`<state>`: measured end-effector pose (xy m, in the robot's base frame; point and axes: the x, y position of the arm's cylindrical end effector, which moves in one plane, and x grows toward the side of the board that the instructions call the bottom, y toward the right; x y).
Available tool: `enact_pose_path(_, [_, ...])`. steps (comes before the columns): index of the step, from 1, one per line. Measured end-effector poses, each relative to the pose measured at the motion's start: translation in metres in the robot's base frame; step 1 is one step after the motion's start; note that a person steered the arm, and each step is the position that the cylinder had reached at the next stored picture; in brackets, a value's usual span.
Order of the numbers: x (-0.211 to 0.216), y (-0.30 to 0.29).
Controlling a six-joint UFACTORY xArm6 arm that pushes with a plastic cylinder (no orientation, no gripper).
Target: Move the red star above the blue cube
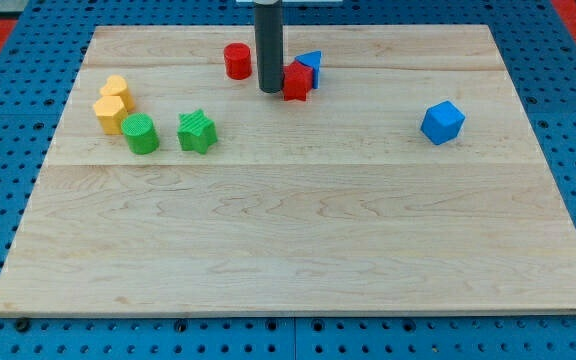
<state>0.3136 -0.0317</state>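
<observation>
A lab bench: wooden board point(298, 230) on blue perforated table point(568, 110).

Pale, smooth-grained wooden board point(298, 230)

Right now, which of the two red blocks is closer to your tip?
The red star, just to the view's right of my tip, beside the blue triangular block. The red cylinder sits farther off, up-left.
</observation>
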Motion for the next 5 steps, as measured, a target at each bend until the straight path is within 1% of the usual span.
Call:
enact_pose_path(1, [-0.007,-0.015])
enact_pose_path(2, [-0.009,0.016])
enact_pose_path(3, [-0.009,0.076])
enact_pose_path(5, [0.027,0.184])
